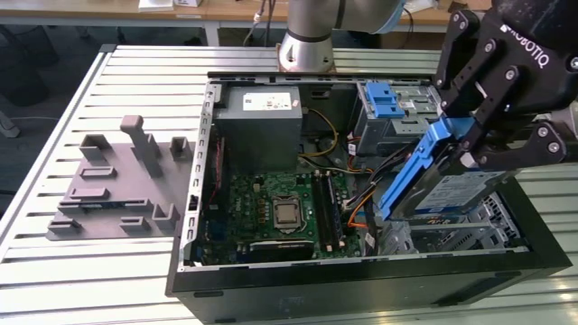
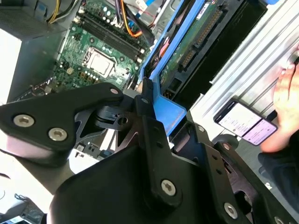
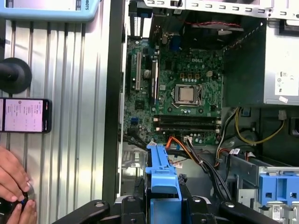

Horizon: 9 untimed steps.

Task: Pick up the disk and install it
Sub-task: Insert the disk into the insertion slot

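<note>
Step in hand: the disk (image 1: pixel 451 193) is off the worktop (image 1: pixel 108 271) and poised over the open computer case (image 1: pixel 361 288). I judge this to be the install stage, with the disk not yet seated.
Hand: the hand (image 1: pixel 483 145) is clamped onto the disk at its upper end. Both wrist views show the blue side rail (image 3: pixel 163 175) running out from between the black fingers (image 2: pixel 154 135).
Disk's place: right of centre in the exterior view, steeply tilted. Its lower end dips into the case above the silver drive cage (image 1: pixel 492 230) at lower right.
Contact: I cannot tell whether the disk's lower edge touches the cage or hangs just above it.
What seating calls for: in my judgement, taking out the tilt so the blue rails line up with the cage's guides, then a straight slide with little side play.
Edges: the case's black wall bounds the cage at the lower right of the exterior view. The bay with the blue latch (image 1: pixel 384 101) stands above it. Orange and black cables (image 1: pixel 357 203) run just beside the disk's lower end and could snag.
Open room: the case is open upward, which leaves room to lift and re-aim. The motherboard (image 1: pixel 280 210) lies exposed at centre, so that side is poor room for swinging.
Outside the case: a grey fixture (image 1: pixel 118 183) sits well apart at the exterior view's left. In the first wrist view a person (image 3: pixel 11 184) and a phone (image 3: pixel 25 115) are on the worktop beside the case.
</note>
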Motion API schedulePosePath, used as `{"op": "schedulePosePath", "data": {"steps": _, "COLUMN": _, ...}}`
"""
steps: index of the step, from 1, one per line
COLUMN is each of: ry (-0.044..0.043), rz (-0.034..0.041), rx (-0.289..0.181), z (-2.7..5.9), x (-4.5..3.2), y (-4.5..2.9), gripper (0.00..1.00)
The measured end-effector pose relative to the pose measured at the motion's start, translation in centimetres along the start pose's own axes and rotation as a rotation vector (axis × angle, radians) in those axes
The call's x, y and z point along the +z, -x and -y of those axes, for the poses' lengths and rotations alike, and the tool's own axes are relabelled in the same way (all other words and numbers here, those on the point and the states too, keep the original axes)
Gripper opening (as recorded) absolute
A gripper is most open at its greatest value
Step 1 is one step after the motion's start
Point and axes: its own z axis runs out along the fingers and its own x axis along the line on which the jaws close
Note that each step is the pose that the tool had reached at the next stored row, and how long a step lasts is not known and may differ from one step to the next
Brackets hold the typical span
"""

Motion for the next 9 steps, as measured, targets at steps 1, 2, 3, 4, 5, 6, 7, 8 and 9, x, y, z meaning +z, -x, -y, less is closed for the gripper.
{"op": "schedulePosePath", "data": {"steps": 1, "ry": 0.0001, "rz": 0.0000, "rx": -0.001, "z": 0.34, "x": 0.07, "y": -0.01, "gripper": 0.37}}
{"op": "schedulePosePath", "data": {"steps": 2, "ry": 0.0001, "rz": 0.0000, "rx": -0.002, "z": 0.68, "x": 0.13, "y": -0.01, "gripper": 0.37}}
{"op": "schedulePosePath", "data": {"steps": 3, "ry": 0.0002, "rz": -0.0001, "rx": -0.004, "z": 1.01, "x": 0.19, "y": -0.02, "gripper": 0.37}}
{"op": "schedulePosePath", "data": {"steps": 4, "ry": 0.0003, "rz": 0.0000, "rx": -0.005, "z": 1.31, "x": 0.25, "y": -0.02, "gripper": 0.37}}
{"op": "schedulePosePath", "data": {"steps": 5, "ry": 0.0004, "rz": 0.0000, "rx": -0.005, "z": 1.52, "x": 0.30, "y": -0.03, "gripper": 0.37}}
{"op": "schedulePosePath", "data": {"steps": 6, "ry": 0.0004, "rz": -0.0002, "rx": -0.005, "z": 1.62, "x": 0.33, "y": -0.03, "gripper": 0.37}}
{"op": "schedulePosePath", "data": {"steps": 7, "ry": 0.0004, "rz": -0.0002, "rx": -0.005, "z": 1.71, "x": 0.35, "y": -0.04, "gripper": 0.37}}
{"op": "schedulePosePath", "data": {"steps": 8, "ry": 0.0004, "rz": -0.0002, "rx": -0.005, "z": 1.82, "x": 0.38, "y": -0.04, "gripper": 0.37}}
{"op": "schedulePosePath", "data": {"steps": 9, "ry": 0.0004, "rz": -0.0001, "rx": -0.005, "z": 1.93, "x": 0.41, "y": -0.03, "gripper": 0.37}}
